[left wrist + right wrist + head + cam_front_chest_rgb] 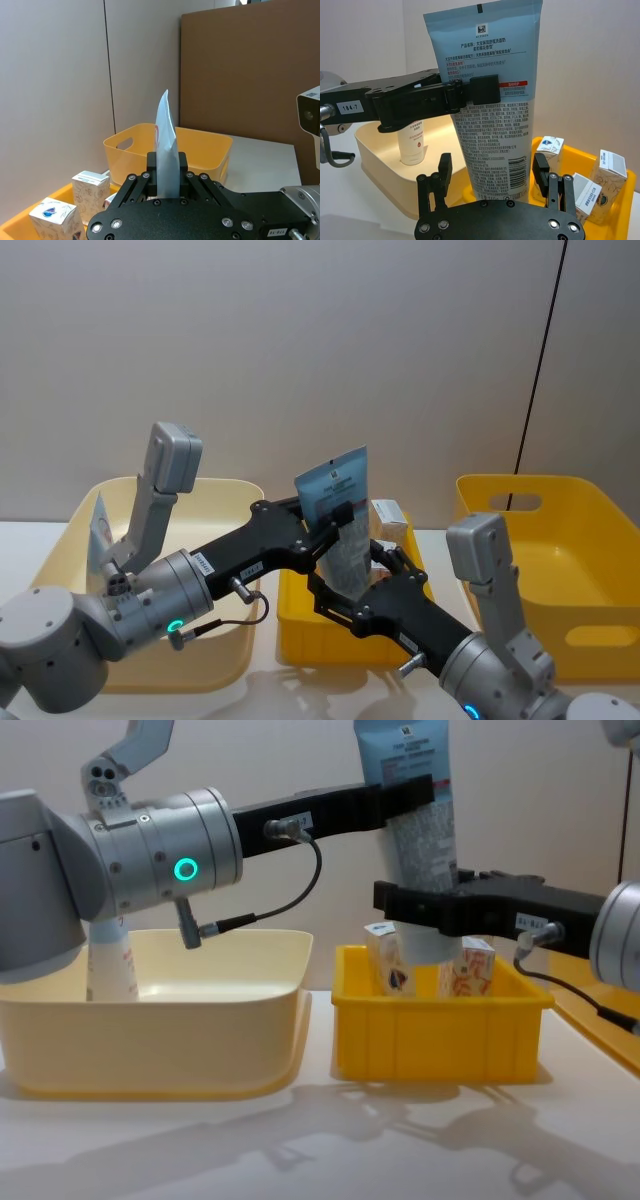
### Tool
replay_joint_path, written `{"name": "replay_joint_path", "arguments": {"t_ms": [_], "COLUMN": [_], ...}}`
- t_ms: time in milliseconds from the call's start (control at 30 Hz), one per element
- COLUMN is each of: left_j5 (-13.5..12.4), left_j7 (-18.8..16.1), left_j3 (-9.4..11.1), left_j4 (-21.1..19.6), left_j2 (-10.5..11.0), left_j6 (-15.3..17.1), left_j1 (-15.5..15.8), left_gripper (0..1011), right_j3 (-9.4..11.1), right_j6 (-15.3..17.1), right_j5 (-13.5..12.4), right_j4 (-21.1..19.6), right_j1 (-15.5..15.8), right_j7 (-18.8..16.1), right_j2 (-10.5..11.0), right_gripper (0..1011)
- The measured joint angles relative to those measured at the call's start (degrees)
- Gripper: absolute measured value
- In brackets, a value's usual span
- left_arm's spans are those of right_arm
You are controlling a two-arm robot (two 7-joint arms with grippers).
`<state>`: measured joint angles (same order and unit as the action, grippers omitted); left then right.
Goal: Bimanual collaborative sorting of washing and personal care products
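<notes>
Against a plain grey wall [300, 340], above a white table [300, 1140], a pale-blue tube [495, 135] is held upright, crimped end up, over the small yellow tray [440, 1030] in the middle. It is clamped near its upper part by the left gripper [166, 172], whose pads are pressed onto both flat faces. Lower down, the right gripper [492, 162] is set round the tube's bottom part with its fingers [445, 167] spread apart. A gap is seen on each side, so the tube is carried by the left arm alone. Small white cartons [388, 960] are stood in the tray beneath. To the left, a second tube [412, 145] is stood on its cap in the cream bin [150, 1030]; to the right, a large yellow bin [590, 540] is placed.

A hand-over between the arms is judged to be the step in hand, with the large yellow bin the likely destination. The right gripper should be closed on the tube, and the left one opened and drawn clear, before any sideways move is made, so that no finger is caught on the tube. The tube should then be carried upright by the right arm over the bin's rim and lowered inside.
</notes>
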<state>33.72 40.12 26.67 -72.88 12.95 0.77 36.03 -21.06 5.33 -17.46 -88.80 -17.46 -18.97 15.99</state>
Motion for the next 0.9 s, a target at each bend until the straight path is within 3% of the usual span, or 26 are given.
{"name": "replay_joint_path", "arguments": {"t_ms": [200, 633, 900], "left_j5": [0.0, 0.0, 0.0], "left_j7": [0.0, 0.0, 0.0], "left_j3": [0.0, 0.0, 0.0], "left_j4": [0.0, 0.0, 0.0], "left_j2": [0.0, 0.0, 0.0], "left_j6": [0.0, 0.0, 0.0], "left_j1": [0.0, 0.0, 0.0], "left_gripper": [216, 229, 479], "right_j3": [-0.4, -0.7, -0.8], "right_j6": [0.2, 0.3, 0.4], "right_j5": [0.0, -0.1, -0.1], "right_j4": [0.4, 0.7, 0.8], "right_j1": [-0.3, -0.6, -0.6], "right_j7": [-0.1, -0.3, -0.4], "right_j2": [-0.1, -0.1, -0.1], "right_gripper": [985, 695, 630]}}
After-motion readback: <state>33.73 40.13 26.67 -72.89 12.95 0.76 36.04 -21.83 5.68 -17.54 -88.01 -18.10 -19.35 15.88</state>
